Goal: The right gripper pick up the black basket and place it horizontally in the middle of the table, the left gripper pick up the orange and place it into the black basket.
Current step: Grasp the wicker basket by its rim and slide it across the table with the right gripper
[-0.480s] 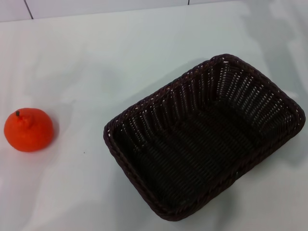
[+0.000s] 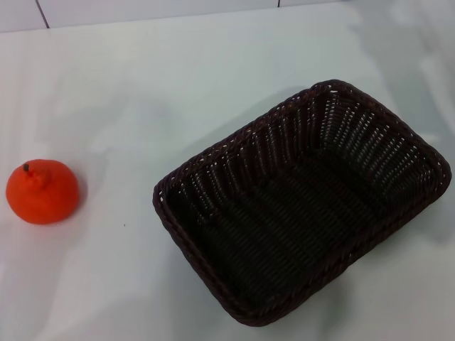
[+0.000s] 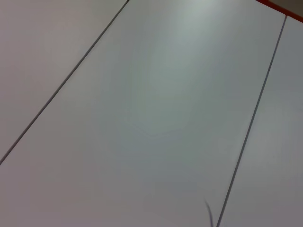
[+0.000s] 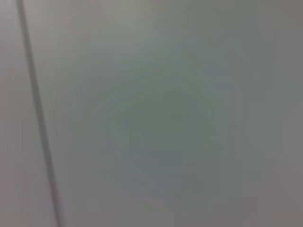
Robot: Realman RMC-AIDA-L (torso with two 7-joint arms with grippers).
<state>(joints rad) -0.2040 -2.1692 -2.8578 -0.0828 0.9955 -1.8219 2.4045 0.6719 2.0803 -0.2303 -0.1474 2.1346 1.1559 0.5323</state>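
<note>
The black basket [image 2: 302, 202] sits empty on the white table [image 2: 178, 92], right of centre, turned at a slant with one corner toward the far right. The orange [image 2: 41, 192] rests on the table near the left edge of the head view, stem up, well apart from the basket. Neither gripper shows in any view. The left wrist view and the right wrist view show only plain pale panels with dark seams, with no task object in them.
The table's far edge [image 2: 142, 21] runs along the top of the head view, with a pale tiled wall behind it. A thin dark strand [image 3: 208, 213] shows at one edge of the left wrist view.
</note>
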